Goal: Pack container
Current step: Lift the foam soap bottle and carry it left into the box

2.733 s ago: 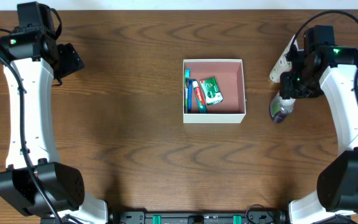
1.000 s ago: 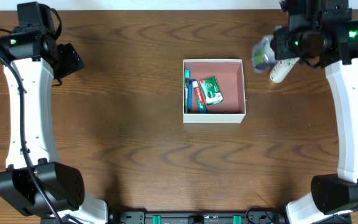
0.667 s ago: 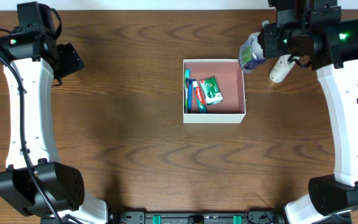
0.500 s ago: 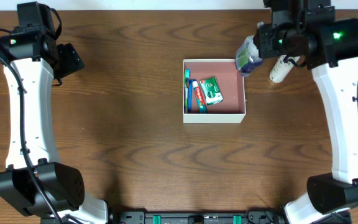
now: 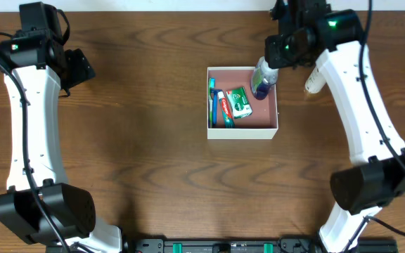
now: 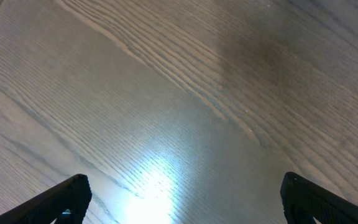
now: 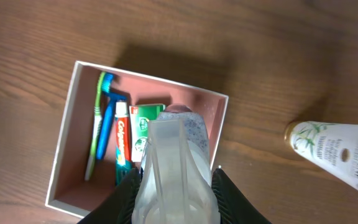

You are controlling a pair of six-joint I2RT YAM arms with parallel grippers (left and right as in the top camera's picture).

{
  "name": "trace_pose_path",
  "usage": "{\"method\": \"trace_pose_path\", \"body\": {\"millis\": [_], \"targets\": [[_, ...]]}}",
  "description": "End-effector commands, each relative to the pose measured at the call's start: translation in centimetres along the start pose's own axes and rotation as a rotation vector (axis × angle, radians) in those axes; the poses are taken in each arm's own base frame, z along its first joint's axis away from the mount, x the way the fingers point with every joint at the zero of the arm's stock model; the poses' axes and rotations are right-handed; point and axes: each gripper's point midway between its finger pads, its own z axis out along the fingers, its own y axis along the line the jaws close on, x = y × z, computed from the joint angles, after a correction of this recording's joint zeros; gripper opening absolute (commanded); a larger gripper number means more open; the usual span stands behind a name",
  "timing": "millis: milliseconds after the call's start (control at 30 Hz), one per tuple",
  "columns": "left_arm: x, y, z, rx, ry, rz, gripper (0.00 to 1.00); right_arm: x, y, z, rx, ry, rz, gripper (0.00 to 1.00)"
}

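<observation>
Overhead, my right hand (image 5: 269, 62) sits at the upper right of the container (image 5: 259, 118), pinching a clear bottle (image 5: 262, 77) with bluish-purple liquid between its two fingers. The bottle hangs over the container's upper right corner, its lower end inside the white walls; I cannot tell whether it touches the pink floor. The container stands near the middle of the bench (image 5: 139, 140), a little right of center. Along its left wall lies a toothbrush (image 5: 212, 102), with a tube of toothpaste (image 5: 223, 109) just beside it and a small green box (image 5: 240, 102) next to that, all in the left half. A white tube (image 5: 313, 81) lies on the bench outside the container, partly under my right arm. In the right wrist view the bottle (image 7: 176, 168) fills the lower middle of the frame, my dark fingers (image 7: 229, 199) pressed against its sides, and past it I see the container (image 7: 194, 102) with the toothbrush (image 7: 96, 124), toothpaste (image 7: 120, 140) and green box (image 7: 143, 134). The white tube (image 7: 334, 152) lies at the right edge, well apart from the container. My left hand (image 5: 79, 68) is at the upper left of the overhead frame, far from the container. In the left wrist view my left hand (image 6: 191, 199) is spread wide with nothing between its fingertips, only bare wood under it.
</observation>
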Motion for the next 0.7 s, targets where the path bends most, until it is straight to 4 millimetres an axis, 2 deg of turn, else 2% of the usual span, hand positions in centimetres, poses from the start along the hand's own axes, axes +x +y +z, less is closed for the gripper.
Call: {"method": "trace_pose_path", "body": {"millis": [0,333,467,667], "targets": [[0.1,0.2,0.2,-0.01,0.003,-0.005,0.98,-0.5,0.7,0.2,0.0,-0.011,0.001,0.13],[0.1,0.2,0.2,-0.01,0.003,-0.005,0.98,0.0,-0.8,2.9,0.095,0.041,-0.003,0.15],[0.1,0.2,0.2,-0.01,0.003,-0.005,0.98,0.2,-1.4,4.1,0.128,0.056,0.05,0.15],[0.1,0.2,0.2,-0.01,0.003,-0.005,0.98,0.2,-1.5,6.1,0.131,0.078,0.049,0.16]]}}
